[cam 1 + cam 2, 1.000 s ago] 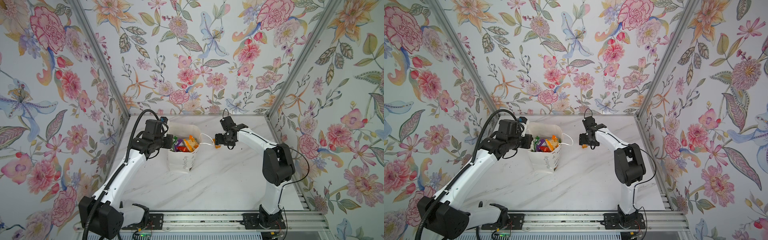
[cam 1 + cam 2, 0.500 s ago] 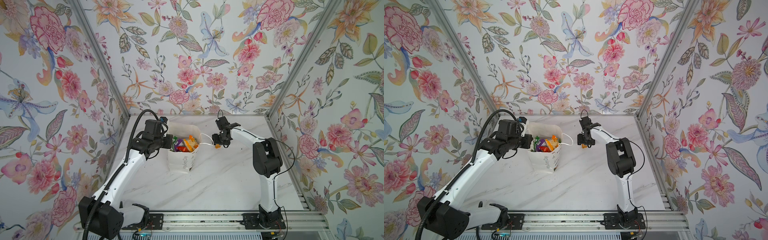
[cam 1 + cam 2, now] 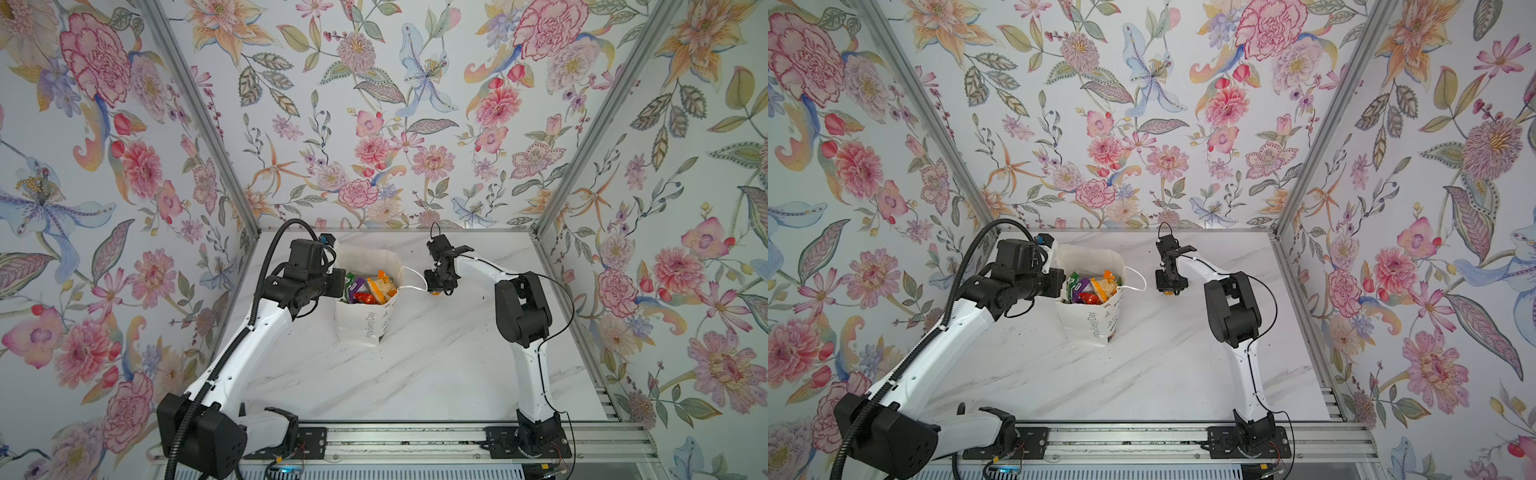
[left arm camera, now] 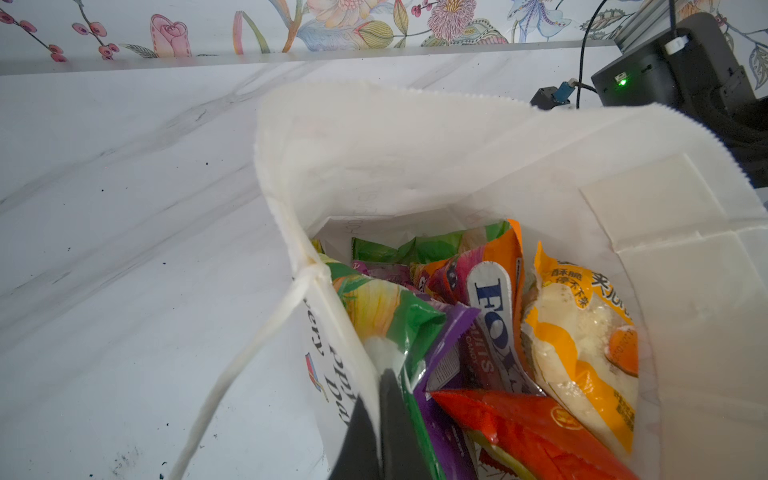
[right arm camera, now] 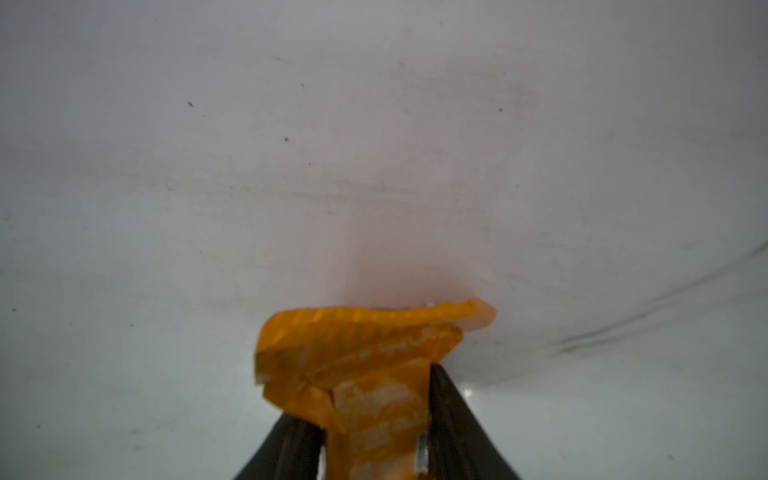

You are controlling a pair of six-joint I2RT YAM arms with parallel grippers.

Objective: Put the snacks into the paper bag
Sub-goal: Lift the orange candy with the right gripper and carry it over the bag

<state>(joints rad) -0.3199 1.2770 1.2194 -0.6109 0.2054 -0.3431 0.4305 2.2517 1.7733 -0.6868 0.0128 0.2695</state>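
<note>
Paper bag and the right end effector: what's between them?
Only the cord handle of the paper bag, looping over bare table toward the right end effector, in both top views.

**A:** Where can a gripper get into the paper bag (image 3: 360,322)?

**B:** Only from above. The mouth stands open, but the snacks (image 3: 376,287) reach nearly to its near rim. The bare room inside is along the far wall.

**A:** And beside the bag?

**B:** On its left, the left gripper (image 4: 379,415) pinches the rim and its arm overhangs that side. On its right, a cord handle (image 3: 413,287) loops out toward the right gripper (image 3: 436,289), which is clamped on a small orange pack (image 5: 365,357) low at the table (image 3: 415,365). In front of the bag the table lies open.
</note>
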